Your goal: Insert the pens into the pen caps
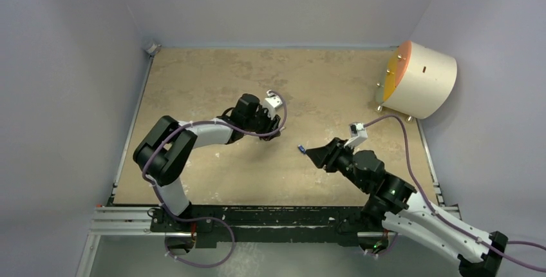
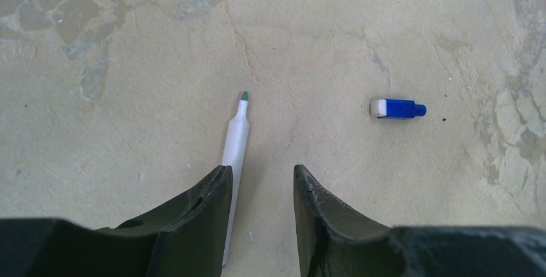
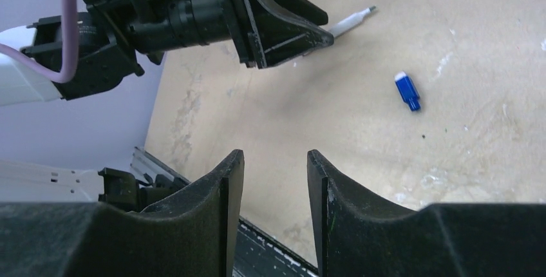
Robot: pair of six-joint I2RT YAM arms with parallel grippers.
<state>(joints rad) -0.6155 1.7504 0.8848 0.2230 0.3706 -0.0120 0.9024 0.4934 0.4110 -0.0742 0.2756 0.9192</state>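
Observation:
One white pen (image 2: 236,140) with a dark green tip lies flat on the table. It runs along the inner edge of the near-left finger of my left gripper (image 2: 263,175), which is open just above it. The pen also shows in the right wrist view (image 3: 351,20), poking out past the left gripper (image 3: 283,29). A blue cap (image 2: 398,108) lies on the table to the pen's right, apart from it. In the top view the cap (image 1: 301,150) sits between my left gripper (image 1: 275,130) and my right gripper (image 1: 317,155). The right gripper (image 3: 275,158) is open and empty, with the cap (image 3: 407,90) ahead of it. A pink pen or cap also shows at the top edge of the right wrist view.
A round wooden drum with an orange face (image 1: 418,77) lies on its side at the back right corner. A small grey object (image 1: 152,48) sits in the back left corner. Purple walls close in the table, and a metal rail (image 1: 270,216) runs along the near edge.

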